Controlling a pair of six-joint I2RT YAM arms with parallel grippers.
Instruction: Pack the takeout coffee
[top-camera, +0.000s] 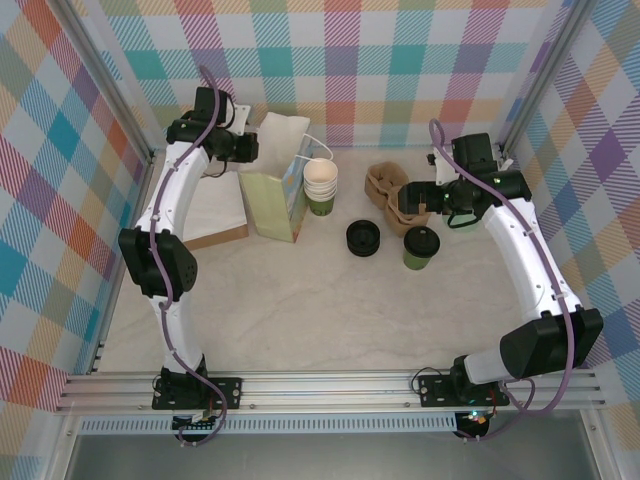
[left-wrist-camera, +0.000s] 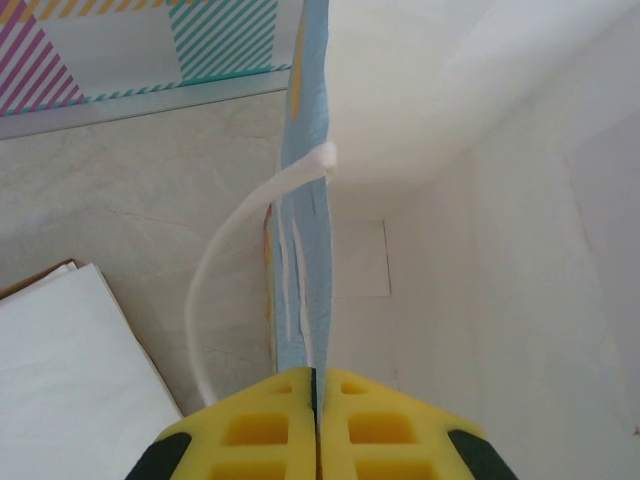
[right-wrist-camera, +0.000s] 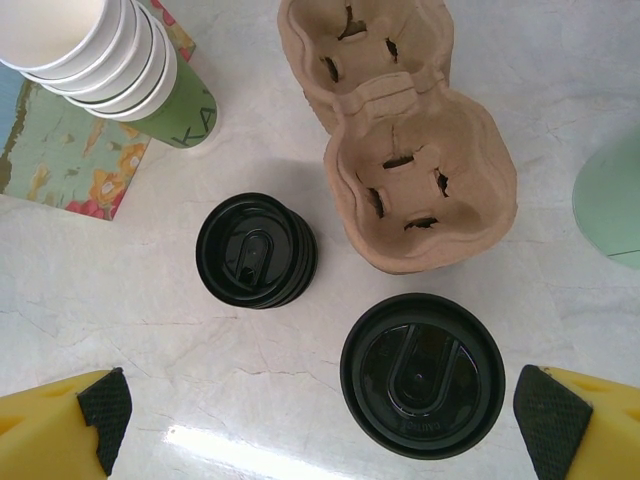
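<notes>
From above, the left end effector (top-camera: 245, 150) is clenching the rim of the paper bag (top-camera: 272, 200), where a tug could be toppling it; its wrist view is showing it shut on that wall; at the right wrist, the released right end effector (right-wrist-camera: 320, 425) is hovering well above the off-centre takeout coffee (right-wrist-camera: 422, 372) on the worktop (right-wrist-camera: 150, 340), clear of it.

On the pale stone counter (top-camera: 300, 310), the dark green paper cup with its round black plastic lid (top-camera: 421, 247) stood right of a stack of black plastic lids (top-camera: 363, 238), both before the brown pulp cup carrier (top-camera: 388, 190). Left of the carrier sat the nested stack of cream-rimmed paper cups (top-camera: 321, 187), just beside the tall printed paper bag (top-camera: 268, 205).
</notes>
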